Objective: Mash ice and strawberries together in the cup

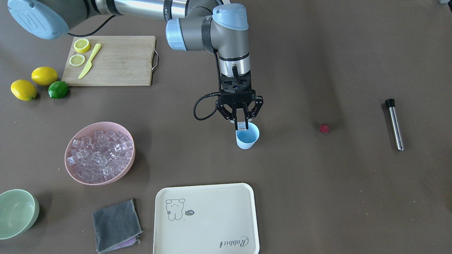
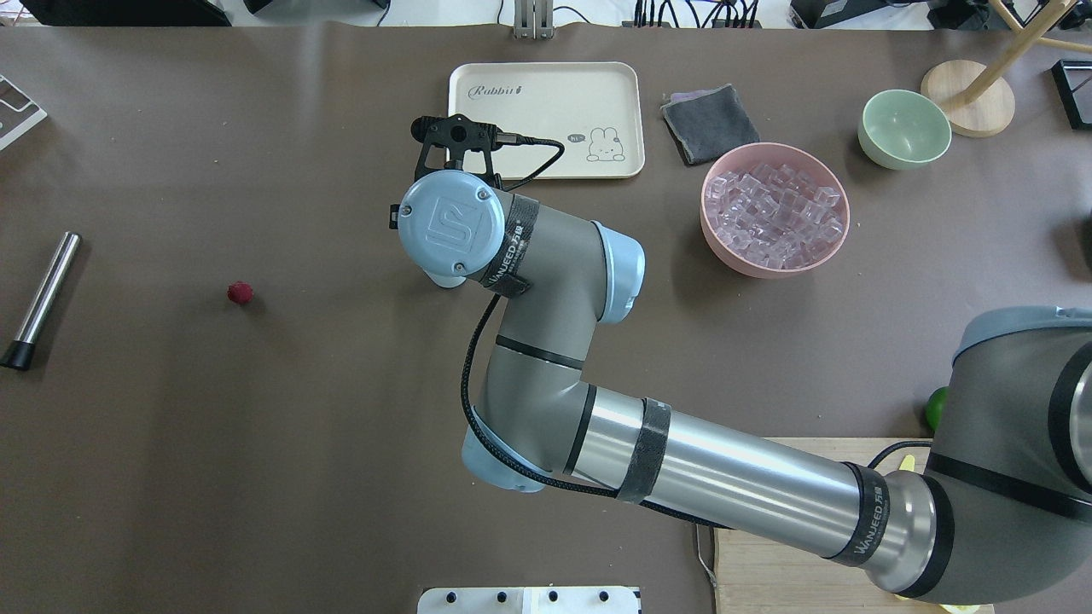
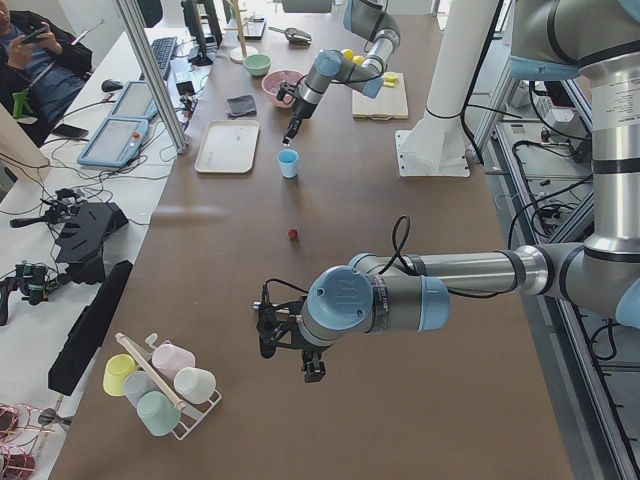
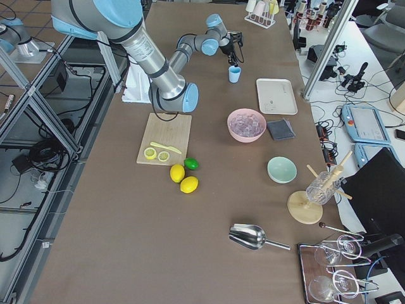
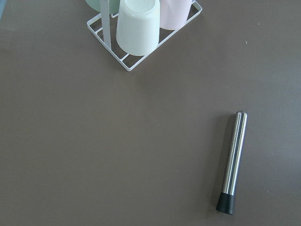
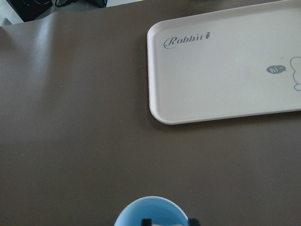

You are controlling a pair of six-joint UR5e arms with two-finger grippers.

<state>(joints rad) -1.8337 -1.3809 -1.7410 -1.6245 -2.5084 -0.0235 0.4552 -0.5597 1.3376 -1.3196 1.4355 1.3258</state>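
Observation:
The light blue cup (image 1: 247,137) stands upright mid-table, and its rim (image 6: 150,210) fills the bottom of the right wrist view. My right gripper (image 1: 242,127) hangs just over the rim, shut on one clear ice cube (image 1: 242,124). A heap of ice (image 1: 100,152) fills the pink bowl (image 1: 71,169). The dark red strawberry (image 1: 324,128) lies alone on the table, well away from the cup. My left gripper (image 3: 292,350) shows only in the exterior left view, high over the table, and I cannot tell its state. In the overhead view the right arm hides the cup.
A steel muddler (image 1: 394,124) lies beyond the strawberry. The cream tray (image 1: 206,218), grey cloth (image 1: 116,225) and pale green bowl (image 1: 17,212) sit along one edge. The cutting board (image 1: 116,61) holds lemon slices and a knife, with lemons and a lime beside it. A cup rack (image 5: 141,33) is near the left arm.

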